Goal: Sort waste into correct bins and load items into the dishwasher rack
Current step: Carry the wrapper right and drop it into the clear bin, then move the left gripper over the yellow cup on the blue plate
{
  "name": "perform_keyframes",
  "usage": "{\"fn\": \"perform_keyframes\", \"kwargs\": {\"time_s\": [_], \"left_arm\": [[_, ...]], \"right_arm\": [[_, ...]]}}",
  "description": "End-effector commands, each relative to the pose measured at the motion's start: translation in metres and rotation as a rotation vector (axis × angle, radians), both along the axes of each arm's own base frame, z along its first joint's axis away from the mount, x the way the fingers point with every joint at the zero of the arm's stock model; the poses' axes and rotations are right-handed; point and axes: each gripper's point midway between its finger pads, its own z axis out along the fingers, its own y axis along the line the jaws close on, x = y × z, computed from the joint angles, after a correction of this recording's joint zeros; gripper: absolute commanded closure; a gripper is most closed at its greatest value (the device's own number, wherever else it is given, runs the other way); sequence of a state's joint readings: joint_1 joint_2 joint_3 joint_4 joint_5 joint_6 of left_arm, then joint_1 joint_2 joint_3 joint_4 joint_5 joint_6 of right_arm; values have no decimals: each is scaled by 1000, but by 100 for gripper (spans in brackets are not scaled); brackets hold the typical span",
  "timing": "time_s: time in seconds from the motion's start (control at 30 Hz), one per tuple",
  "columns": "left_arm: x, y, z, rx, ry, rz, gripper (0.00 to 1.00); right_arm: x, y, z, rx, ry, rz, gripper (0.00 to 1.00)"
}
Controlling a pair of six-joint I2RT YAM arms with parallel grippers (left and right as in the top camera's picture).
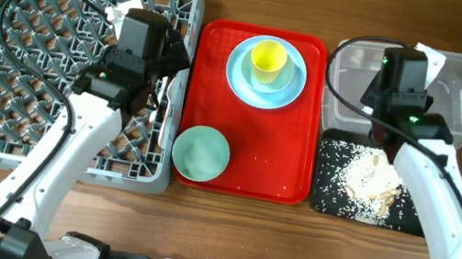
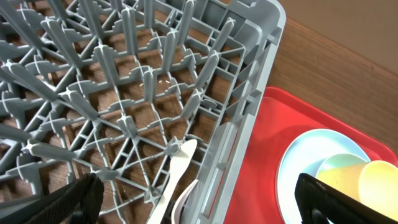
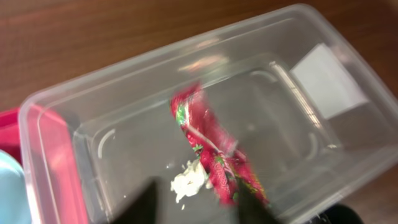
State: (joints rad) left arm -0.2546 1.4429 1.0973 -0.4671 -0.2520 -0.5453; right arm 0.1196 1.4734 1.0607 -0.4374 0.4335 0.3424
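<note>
My right gripper (image 3: 199,191) hangs over the clear tub (image 3: 311,124), jaws apart. The red-and-white wrapper (image 3: 211,143), blurred, sits by its right finger, above the white tissue (image 3: 189,180) on the tub floor. My left gripper (image 2: 199,202) is wide open over the right edge of the grey rack (image 2: 249,93). Beneath it, the white fork (image 2: 177,165) and spoon (image 2: 186,202) lie inside the rack. On the red tray (image 1: 282,156), the yellow cup (image 1: 267,58) sits in a mint bowl (image 1: 288,75) on the blue plate (image 1: 239,80). A second mint bowl (image 1: 200,153) stands at the tray's front left.
The black tray (image 1: 330,178) in front of the tub holds beige food scraps (image 1: 370,179). The rack (image 1: 4,38) fills the table's left side, close against the red tray. Cables loop over the rack and the tub.
</note>
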Motion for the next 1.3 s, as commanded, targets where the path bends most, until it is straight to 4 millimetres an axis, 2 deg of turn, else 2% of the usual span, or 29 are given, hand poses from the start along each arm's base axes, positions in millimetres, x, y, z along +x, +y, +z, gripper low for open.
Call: {"fn": "perform_keyframes", "kwargs": {"time_s": [0.0, 0.03, 0.17, 0.23, 0.33, 0.53, 0.77, 0.8, 0.83, 0.87, 1.03, 1.13, 1.2, 1.27], "left_arm": [[-1, 1, -1, -13, 0, 10, 0], [-1, 1, -1, -13, 0, 10, 0], [-1, 1, -1, -13, 0, 10, 0], [-1, 1, -1, -13, 0, 10, 0], [0, 1, 0, -14, -4, 10, 0], [0, 1, -1, -15, -3, 9, 0], [-8, -24, -8, -118, 50, -95, 0], [-10, -31, -9, -146, 60, -123, 11], [-11, -42, -8, -192, 65, -168, 60], [-12, -52, -6, -229, 64, -205, 96], [-17, -87, 1, -254, 44, -305, 96], [-20, -122, 7, -236, 0, -418, 96], [-20, -138, -2, -192, -1, -451, 96], [-20, -145, -26, -146, 47, -446, 96]], "right_arm": [[6, 10, -10, 54, 21, 95, 18], [8, 10, -7, 53, 10, 95, 9], [2, 14, 12, 77, -17, 108, 0], [-9, 15, 34, 88, -52, 126, 0], [-15, 13, 49, 84, -89, 119, 0], [-14, 14, 45, 84, -80, 119, 0], [-14, 14, 44, 84, -77, 119, 0], [-14, 14, 44, 84, -77, 119, 0], [-14, 14, 44, 84, -77, 119, 0], [-14, 14, 44, 85, -77, 119, 0], [-14, 14, 44, 84, -77, 119, 0], [-14, 14, 44, 84, -77, 119, 0], [-14, 14, 44, 84, -77, 119, 0], [-14, 14, 44, 84, -77, 119, 0]]}}
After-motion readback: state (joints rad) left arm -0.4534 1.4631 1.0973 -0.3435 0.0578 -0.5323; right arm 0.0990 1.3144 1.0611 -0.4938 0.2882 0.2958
